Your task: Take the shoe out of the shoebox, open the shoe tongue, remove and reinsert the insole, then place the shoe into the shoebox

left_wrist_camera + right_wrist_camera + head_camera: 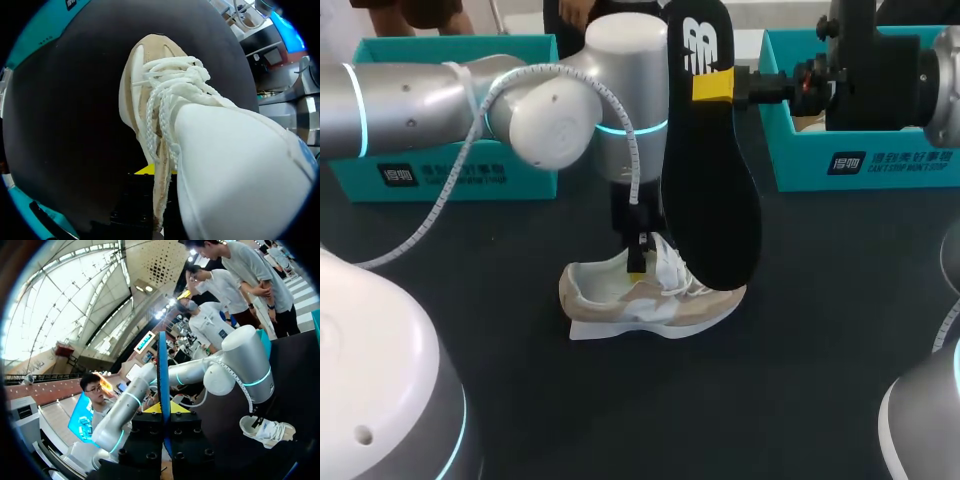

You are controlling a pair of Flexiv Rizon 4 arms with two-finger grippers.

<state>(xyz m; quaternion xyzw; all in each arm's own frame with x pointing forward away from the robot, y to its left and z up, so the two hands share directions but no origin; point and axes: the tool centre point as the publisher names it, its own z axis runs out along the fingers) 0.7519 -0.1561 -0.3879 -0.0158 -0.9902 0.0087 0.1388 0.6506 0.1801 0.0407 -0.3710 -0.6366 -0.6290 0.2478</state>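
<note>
Dark worktop [520, 400] carries a left shoebox [450, 175] by its far left corner and a right shoebox [880, 165] by its far right, both teal. The right gripper [715, 85] is clamped on a black insole [710, 200], holding it upright in the air over the worktop's middle. Below it, the beige-and-white shoe [650, 300] stands on its sole, outside both boxes. The left gripper [637, 262] sits at the shoe's opening beside the raised tongue [240, 165]; whether it grips cannot be told.

1. The insole [710, 170] hides the far part of the toe of the shoe [640, 300].
2. The tongue [235, 170] covers part of the left pincer [150, 172]; its grip cannot be told.
3. The left arm [520, 100] hides part of the left shoebox [420, 170]; the right shoebox [860, 160] is cut off at the right.
</note>
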